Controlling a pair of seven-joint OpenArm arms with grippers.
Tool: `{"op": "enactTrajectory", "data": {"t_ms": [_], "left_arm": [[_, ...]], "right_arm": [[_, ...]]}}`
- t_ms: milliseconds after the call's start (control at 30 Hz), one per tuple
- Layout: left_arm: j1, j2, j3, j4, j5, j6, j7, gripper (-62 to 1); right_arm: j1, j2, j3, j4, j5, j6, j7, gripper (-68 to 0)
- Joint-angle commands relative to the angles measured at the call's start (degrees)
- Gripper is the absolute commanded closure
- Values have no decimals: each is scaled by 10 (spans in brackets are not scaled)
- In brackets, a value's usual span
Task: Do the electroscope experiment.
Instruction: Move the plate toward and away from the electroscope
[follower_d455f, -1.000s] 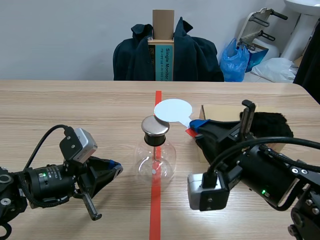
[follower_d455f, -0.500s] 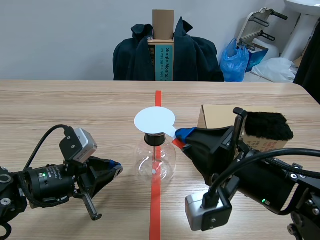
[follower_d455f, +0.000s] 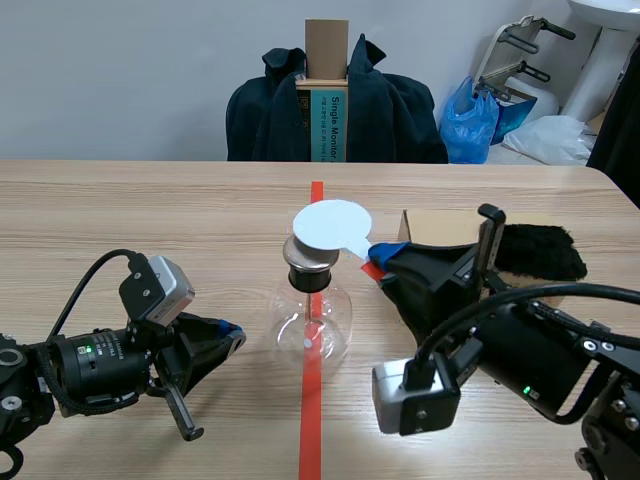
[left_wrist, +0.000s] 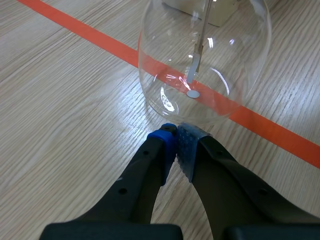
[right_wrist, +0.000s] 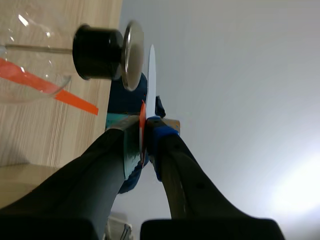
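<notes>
Hovering white disc (follower_d455f: 331, 225) just above flask cap (follower_d455f: 308, 260), right jaws gripping it

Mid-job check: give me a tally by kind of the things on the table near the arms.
Clear glass flask electroscope: 1
White round disc, held in the right gripper: 1
Brown cardboard box: 1
Black furry pad: 1
Total: 4

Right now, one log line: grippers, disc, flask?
left gripper: shut, empty, by flask base | right gripper: shut on disc handle | disc: over cap, small gap | flask: upright on tape line
</notes>
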Motion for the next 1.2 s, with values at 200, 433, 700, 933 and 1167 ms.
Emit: {"op": "enactTrajectory", "data": {"t_ms": [200,433,700,933,1167], "left_arm": [[-2,-3,-7,12,-6,-3,-8,-27],[-2,-3,-7,12,-6,-3,-8,-27],[-2,-3,-7,12,-6,-3,-8,-27],[-2,-3,-7,12,-6,-3,-8,-27],[-2,-3,-7,12,-6,-3,-8,-27]], "right_arm": [[7,2,5,9,5,-4,-127,-9],[7,2,5,9,5,0,-208,-8],[7,2,5,9,5,0,-167,-8],[7,2,5,9,5,0,-82,-8],[7,2,5,9,5,0,0,-8]]}}
